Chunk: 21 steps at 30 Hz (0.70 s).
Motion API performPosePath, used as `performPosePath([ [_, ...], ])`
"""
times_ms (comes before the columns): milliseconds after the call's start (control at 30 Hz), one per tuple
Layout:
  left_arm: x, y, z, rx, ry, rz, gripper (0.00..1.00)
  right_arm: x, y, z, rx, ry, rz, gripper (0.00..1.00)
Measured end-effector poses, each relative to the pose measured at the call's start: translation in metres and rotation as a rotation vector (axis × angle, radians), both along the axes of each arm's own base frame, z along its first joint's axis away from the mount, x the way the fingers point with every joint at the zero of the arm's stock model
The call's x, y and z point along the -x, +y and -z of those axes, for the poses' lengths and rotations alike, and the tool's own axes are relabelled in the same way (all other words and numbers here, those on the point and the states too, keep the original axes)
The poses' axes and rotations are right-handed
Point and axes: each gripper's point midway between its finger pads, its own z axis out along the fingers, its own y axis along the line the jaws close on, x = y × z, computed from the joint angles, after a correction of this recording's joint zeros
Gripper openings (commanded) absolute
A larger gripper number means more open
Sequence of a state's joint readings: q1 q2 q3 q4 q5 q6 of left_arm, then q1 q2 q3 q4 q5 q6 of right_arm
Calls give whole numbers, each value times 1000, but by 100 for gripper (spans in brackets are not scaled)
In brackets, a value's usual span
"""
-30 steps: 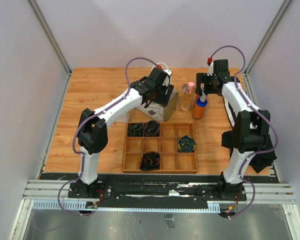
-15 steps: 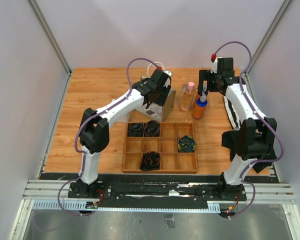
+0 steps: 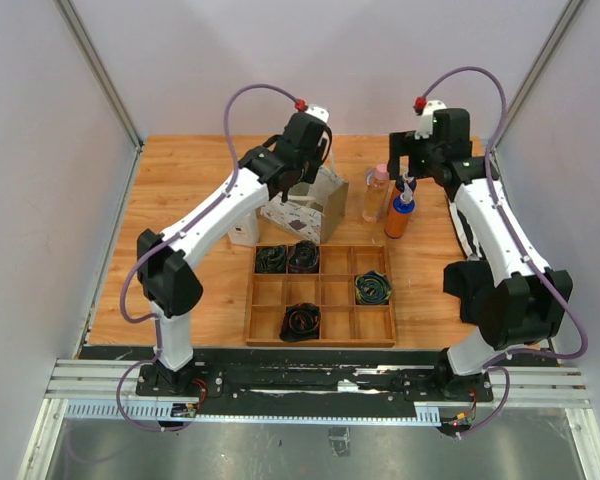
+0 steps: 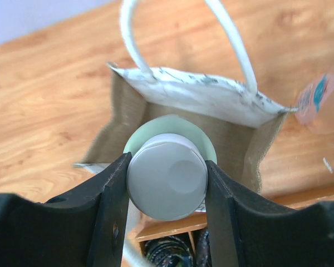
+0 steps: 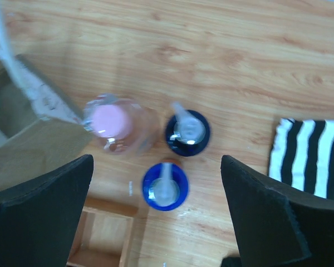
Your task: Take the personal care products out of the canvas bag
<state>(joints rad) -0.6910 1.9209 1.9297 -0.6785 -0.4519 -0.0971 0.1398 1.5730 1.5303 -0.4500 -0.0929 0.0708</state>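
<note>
My left gripper (image 4: 167,186) is shut on the grey cap of a pale green bottle (image 4: 167,177) and holds it upright just above the open mouth of the canvas bag (image 4: 195,100). In the top view this gripper (image 3: 305,165) hangs over the bag (image 3: 305,212). My right gripper (image 5: 158,183) is open and empty, high above three standing bottles: a pinkish one with a pale pink cap (image 5: 108,119), an orange one with a blue cap (image 5: 165,186) and one with a dark blue cap (image 5: 188,132). They stand right of the bag in the top view (image 3: 398,212).
A wooden divided tray (image 3: 320,295) with coiled dark cables lies in front of the bag. A black-and-white striped cloth (image 5: 312,156) lies at the right. A white object (image 3: 243,230) sits left of the bag, half hidden by my left arm.
My left gripper has risen out of the bag with the bottle, so the bag shows more. My right gripper has lifted and shifted slightly above the standing bottles.
</note>
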Motion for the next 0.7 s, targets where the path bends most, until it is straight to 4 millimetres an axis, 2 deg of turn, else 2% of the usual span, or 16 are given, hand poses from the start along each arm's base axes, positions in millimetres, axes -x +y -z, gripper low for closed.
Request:
performPosePath([
  [200, 5, 30, -85, 45, -189, -88, 0, 19, 68, -18, 28, -50, -185, 96],
  [333, 10, 61, -135, 39, -324, -188, 0, 27, 93, -24, 29, -66, -248, 96],
  [433, 8, 88, -161, 34, -405, -288, 0, 31, 104, -24, 29, -66, -276, 96],
  [567, -5, 138, -167, 41, -435, -441, 0, 36, 115, -24, 30, -67, -300, 96],
  [633, -14, 165, -157, 47, -422, -516, 0, 40, 123, -23, 34, -68, -321, 96],
  [700, -21, 192, -136, 49, -388, -582, 0, 44, 133, -24, 37, -69, -346, 96],
])
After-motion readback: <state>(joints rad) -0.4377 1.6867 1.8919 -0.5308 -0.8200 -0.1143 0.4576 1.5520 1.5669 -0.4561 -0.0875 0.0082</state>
